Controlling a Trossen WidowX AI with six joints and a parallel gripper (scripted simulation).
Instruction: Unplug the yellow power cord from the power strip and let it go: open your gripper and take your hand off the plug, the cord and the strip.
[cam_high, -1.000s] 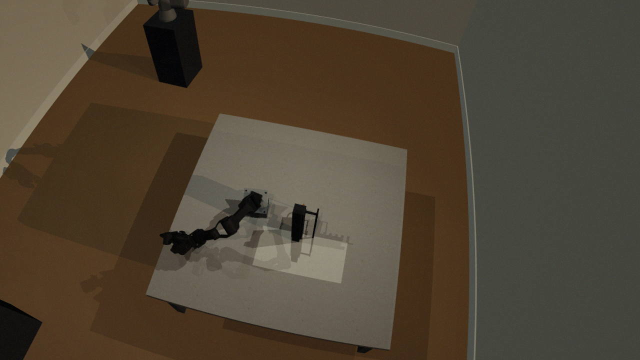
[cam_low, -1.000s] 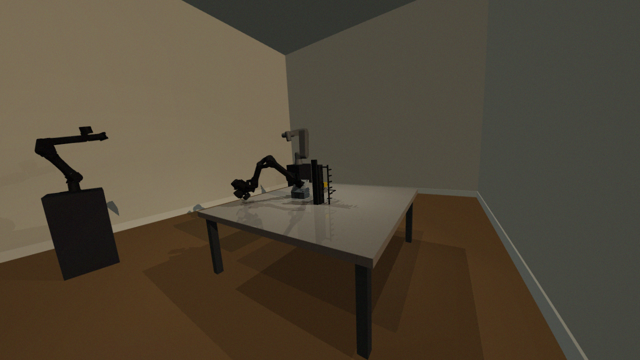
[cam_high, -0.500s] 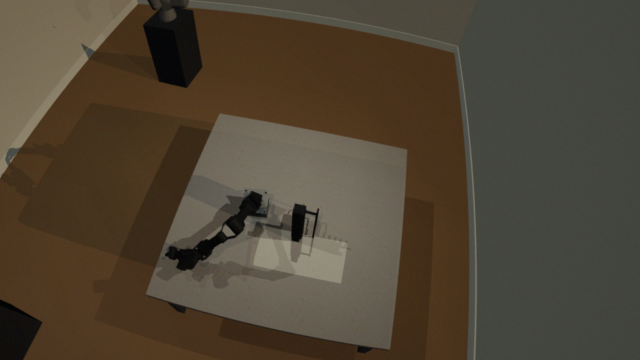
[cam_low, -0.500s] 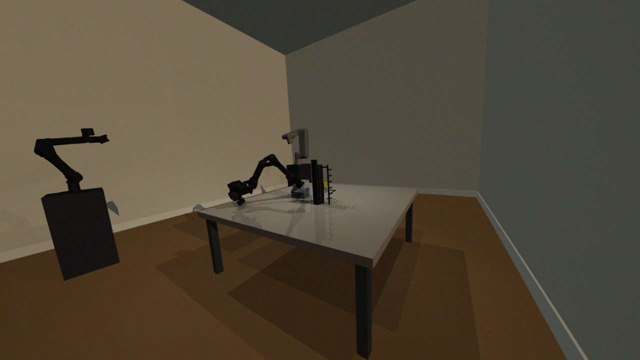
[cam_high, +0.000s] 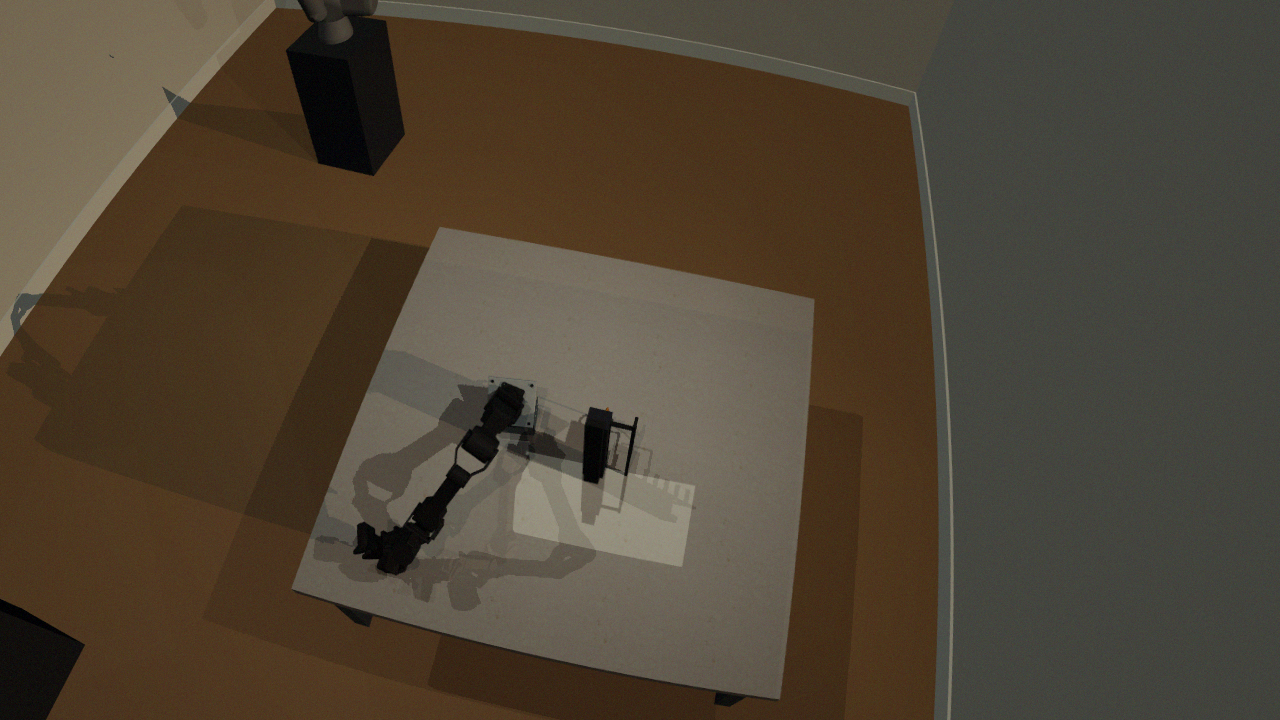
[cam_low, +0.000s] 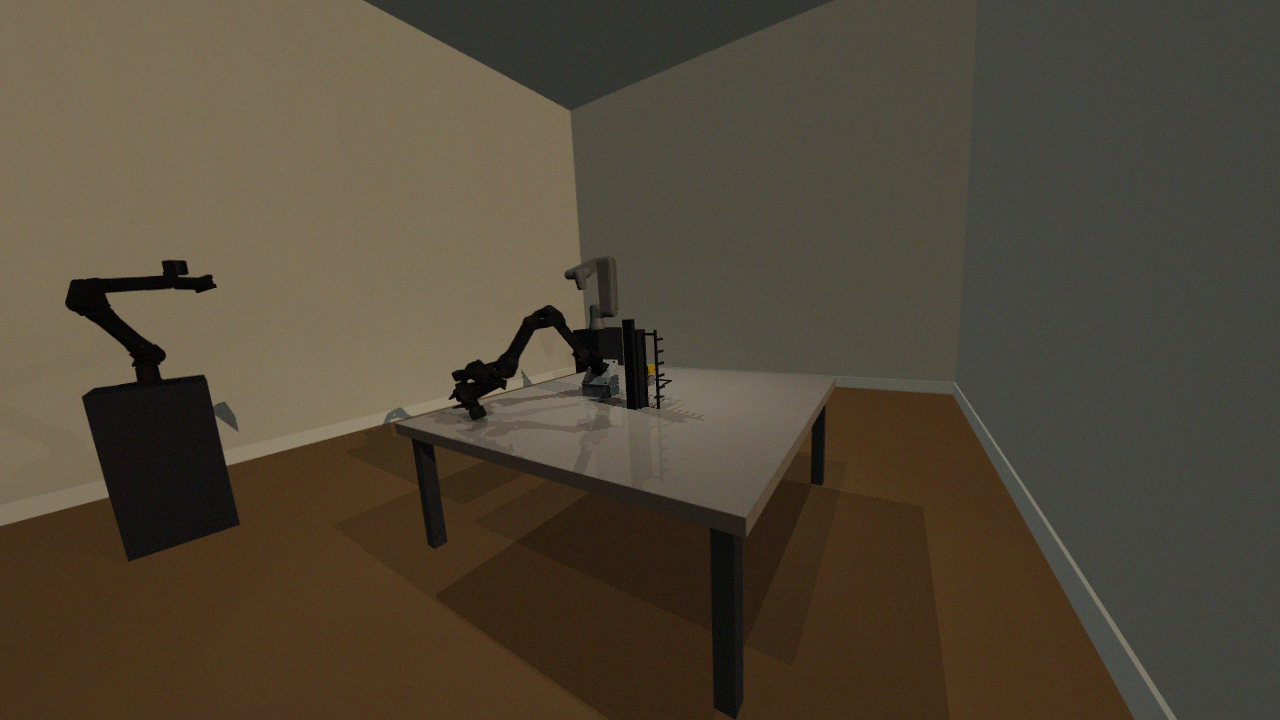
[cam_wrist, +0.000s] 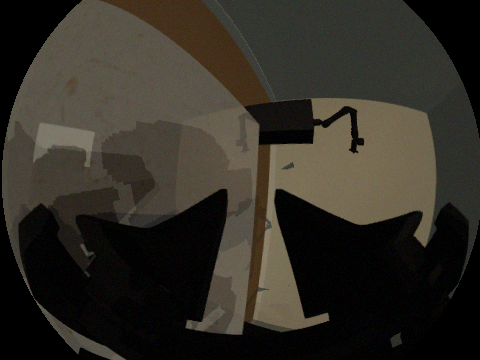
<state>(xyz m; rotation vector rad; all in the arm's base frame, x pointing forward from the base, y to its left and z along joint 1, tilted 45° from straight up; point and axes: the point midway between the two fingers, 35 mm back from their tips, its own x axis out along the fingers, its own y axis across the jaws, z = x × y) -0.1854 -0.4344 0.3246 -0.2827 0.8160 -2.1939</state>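
From above, we see our arm (cam_high: 465, 465) reaching from its base near the middle of the bench (cam_high: 716, 376) toward the bench's left front corner, with the gripper (cam_high: 374, 548) low over the surface just inside the edge. The wrist view shows what the others cannot: the two dark fingers stand partly drawn together with a gap between them, and only bench edge, floor and wall show through it, so they grasp nothing. The side view alone gives a clear speck of yellow (cam_low: 652, 368) at the dark upright rack (cam_low: 637, 365) beside the arm's base; we take it for the yellow power cord's plug, though it is too small to tell whether it sits in the strip. It is well apart from the gripper. The bench is pale grey with a brighter patch (cam_high: 608, 528) and many overlapping shadows. Brown floor, a beige wall and grey walls surround it, with another arm on a black pedestal (cam_low: 156, 461) by the beige wall.
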